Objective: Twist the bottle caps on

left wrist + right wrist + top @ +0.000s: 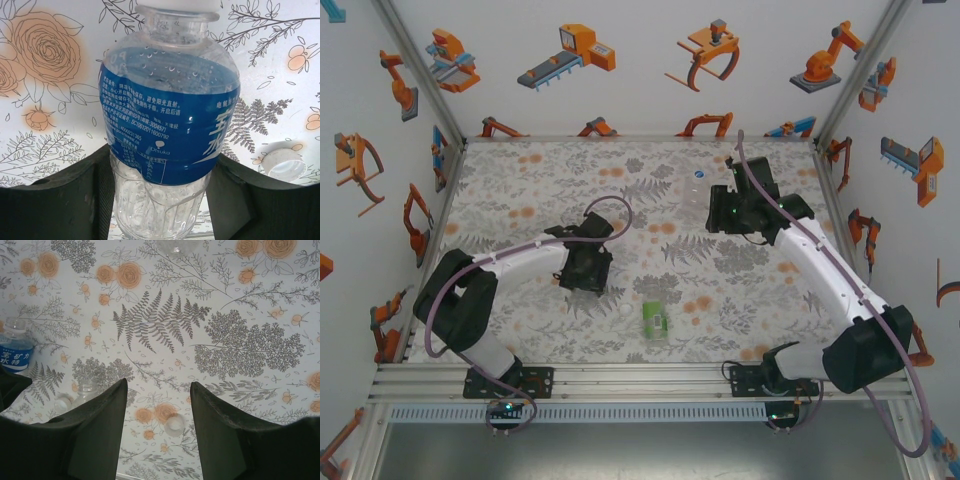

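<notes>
A blue-label bottle (170,125) lies on its side between the fingers of my left gripper (160,167), which presses on both of its sides below the label. Its top runs out of the left wrist view. From the top view, that left gripper (587,272) is left of the table's centre. A white cap (284,162) lies open side up just right of the bottle. A green-label bottle (655,318) lies on its side near the front, a cap (625,311) beside it. My right gripper (157,382) hangs open over another cap (174,424) on the table, touching nothing.
The floral tablecloth (520,190) covers the whole table, inside white walls with a metal rail (640,380) at the near edge. My right gripper (725,212) is right of the table's centre. The blue-label bottle (15,347) shows far left in the right wrist view.
</notes>
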`<move>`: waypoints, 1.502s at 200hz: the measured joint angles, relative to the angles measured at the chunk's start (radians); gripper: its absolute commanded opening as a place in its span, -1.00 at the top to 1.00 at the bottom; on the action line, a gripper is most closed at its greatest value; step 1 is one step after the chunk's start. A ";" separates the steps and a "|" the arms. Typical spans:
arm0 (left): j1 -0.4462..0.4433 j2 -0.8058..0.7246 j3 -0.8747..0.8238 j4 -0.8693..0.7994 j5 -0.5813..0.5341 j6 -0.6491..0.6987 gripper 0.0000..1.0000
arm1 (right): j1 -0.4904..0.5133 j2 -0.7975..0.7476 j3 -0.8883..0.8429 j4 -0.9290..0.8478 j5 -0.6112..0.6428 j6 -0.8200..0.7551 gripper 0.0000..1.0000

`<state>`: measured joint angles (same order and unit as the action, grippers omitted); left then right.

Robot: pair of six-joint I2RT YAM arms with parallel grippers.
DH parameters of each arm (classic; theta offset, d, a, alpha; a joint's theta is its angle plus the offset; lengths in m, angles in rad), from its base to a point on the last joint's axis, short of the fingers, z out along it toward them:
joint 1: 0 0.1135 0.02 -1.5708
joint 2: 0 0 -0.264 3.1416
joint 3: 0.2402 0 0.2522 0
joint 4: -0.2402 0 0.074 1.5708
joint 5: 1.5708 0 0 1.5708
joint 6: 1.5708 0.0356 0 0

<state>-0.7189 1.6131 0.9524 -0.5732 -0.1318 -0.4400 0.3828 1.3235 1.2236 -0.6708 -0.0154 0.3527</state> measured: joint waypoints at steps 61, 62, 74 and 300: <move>0.019 -0.061 -0.006 0.002 0.001 0.028 0.58 | 0.013 0.000 0.000 -0.014 -0.026 0.026 0.14; 0.019 -0.063 -0.006 0.002 0.001 0.029 0.61 | 0.016 0.000 0.000 -0.014 -0.026 0.026 0.15; 0.027 -0.103 -0.006 0.002 0.000 0.041 0.71 | 0.032 0.000 0.000 -0.017 -0.027 0.030 0.14; 0.130 -0.904 -0.094 0.070 0.097 0.534 1.00 | 0.607 0.308 0.084 -0.020 0.062 0.163 0.18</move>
<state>-0.5884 0.7090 0.8585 -0.5030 -0.0353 0.0937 0.9897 1.6318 1.3075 -0.6910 0.0463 0.5156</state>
